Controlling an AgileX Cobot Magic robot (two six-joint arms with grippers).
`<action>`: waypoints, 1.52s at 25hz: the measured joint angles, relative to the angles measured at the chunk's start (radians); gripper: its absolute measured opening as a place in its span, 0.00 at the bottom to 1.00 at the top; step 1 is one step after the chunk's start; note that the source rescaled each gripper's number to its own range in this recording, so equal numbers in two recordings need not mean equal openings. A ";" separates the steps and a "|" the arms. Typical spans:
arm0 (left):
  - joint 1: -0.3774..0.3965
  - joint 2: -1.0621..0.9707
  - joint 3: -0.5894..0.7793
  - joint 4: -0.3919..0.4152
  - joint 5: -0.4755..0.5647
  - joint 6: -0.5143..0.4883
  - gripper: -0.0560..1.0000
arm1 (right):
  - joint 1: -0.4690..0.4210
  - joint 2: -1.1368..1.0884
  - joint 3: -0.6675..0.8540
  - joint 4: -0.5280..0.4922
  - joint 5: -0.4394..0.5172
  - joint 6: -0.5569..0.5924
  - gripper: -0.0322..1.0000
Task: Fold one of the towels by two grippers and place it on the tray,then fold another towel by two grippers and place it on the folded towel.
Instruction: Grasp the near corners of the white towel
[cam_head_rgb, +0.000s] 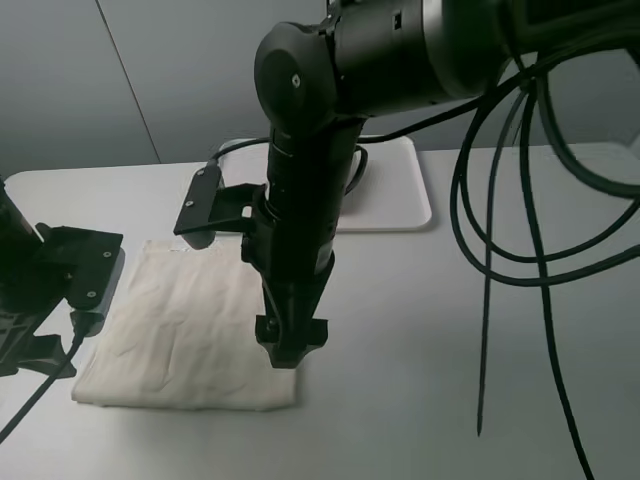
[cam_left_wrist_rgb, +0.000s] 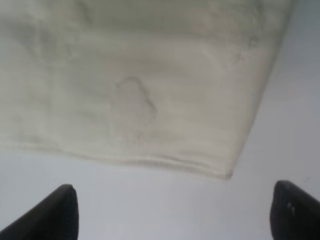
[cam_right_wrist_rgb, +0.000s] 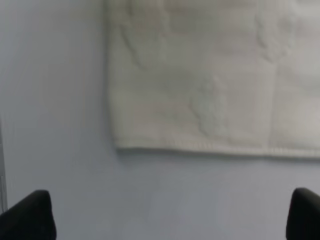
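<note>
I find the cream off-white terry towel (cam_head_rgb: 190, 330) lying on the grey desk (cam_head_rgb: 420, 350), on the near side of the flat white rectangular plastic tray (cam_head_rgb: 400, 205). My left hand (cam_left_wrist_rgb: 175, 212): spread wide, empty, just off a towel corner. My right hand (cam_right_wrist_rgb: 167, 215): likewise spread, empty, by the towel's near right corner.

No readable text, labels, brands or numbers in any view. Small pale marks on the upper housing of the right arm (cam_head_rgb: 396, 17) are too blurred to read.
</note>
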 joint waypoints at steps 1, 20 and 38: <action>0.000 0.000 0.017 0.013 -0.015 0.000 0.99 | 0.018 0.008 0.000 -0.009 -0.006 0.000 1.00; 0.000 -0.002 0.212 0.032 -0.207 0.082 0.99 | 0.103 0.108 0.000 -0.116 -0.101 0.124 1.00; 0.000 -0.004 0.256 0.013 -0.322 0.127 1.00 | 0.103 0.108 0.000 -0.053 -0.103 0.124 1.00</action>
